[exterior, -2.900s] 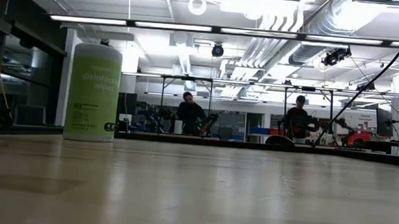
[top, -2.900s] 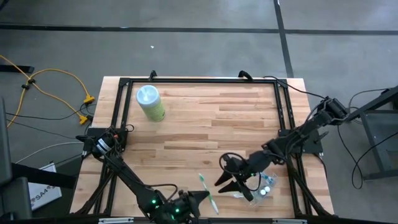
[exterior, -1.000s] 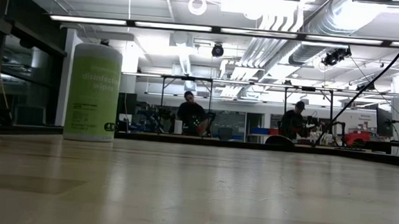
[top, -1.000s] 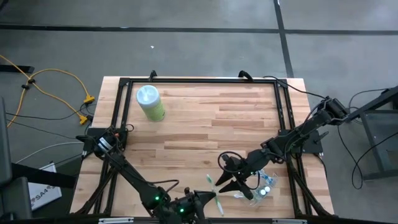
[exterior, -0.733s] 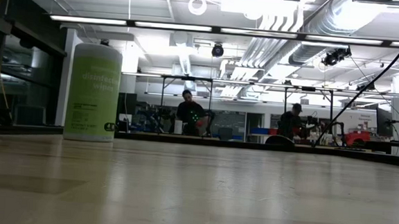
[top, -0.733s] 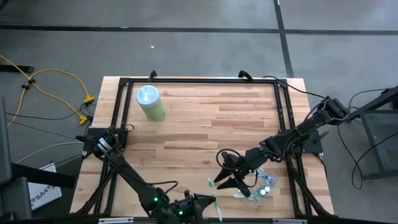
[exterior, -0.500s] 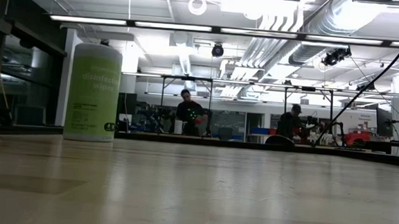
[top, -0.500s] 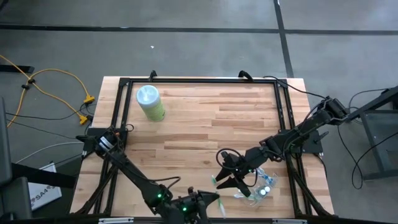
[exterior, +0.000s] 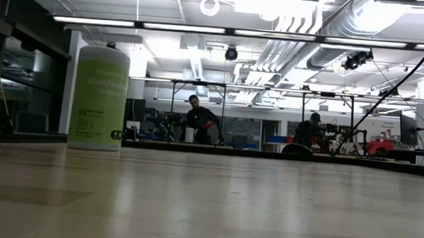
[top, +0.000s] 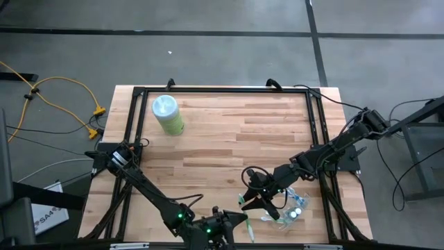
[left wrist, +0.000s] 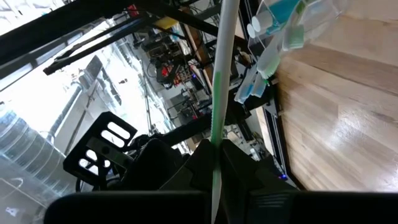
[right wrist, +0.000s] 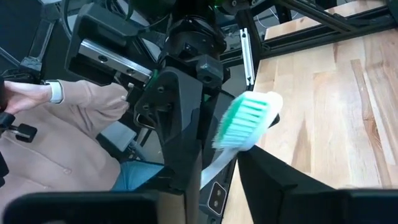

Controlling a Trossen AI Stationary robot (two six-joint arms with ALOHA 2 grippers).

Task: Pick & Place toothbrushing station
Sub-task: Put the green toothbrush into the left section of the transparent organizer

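— Wooden table (top: 229, 132): what's cut off?
— At its near edge the left gripper (top: 239, 221) is half out of frame, fingers clamped on a green-and-white toothbrush (top: 244, 223).
— And the cup?
— Clear cup (top: 290, 206) lies under the right gripper (top: 251, 203), holding blurred brushes; whether its fingers pinch the brush head, I cannot tell.

Even overhead light on the high view; wooden table (top: 229, 132) shows soft, short shadows under the arms. Low view: ceiling strip lights (exterior: 166, 25) at 12 o'clock burn out white, tabletop carries a pale sheen, foreground wood soft. Left wrist view: strong glare toward 9 o'clock, background washed out, toothbrush handle (left wrist: 221, 93) close and blurred. Right wrist view: green bristle head (right wrist: 245, 121) smeared, edges dark.
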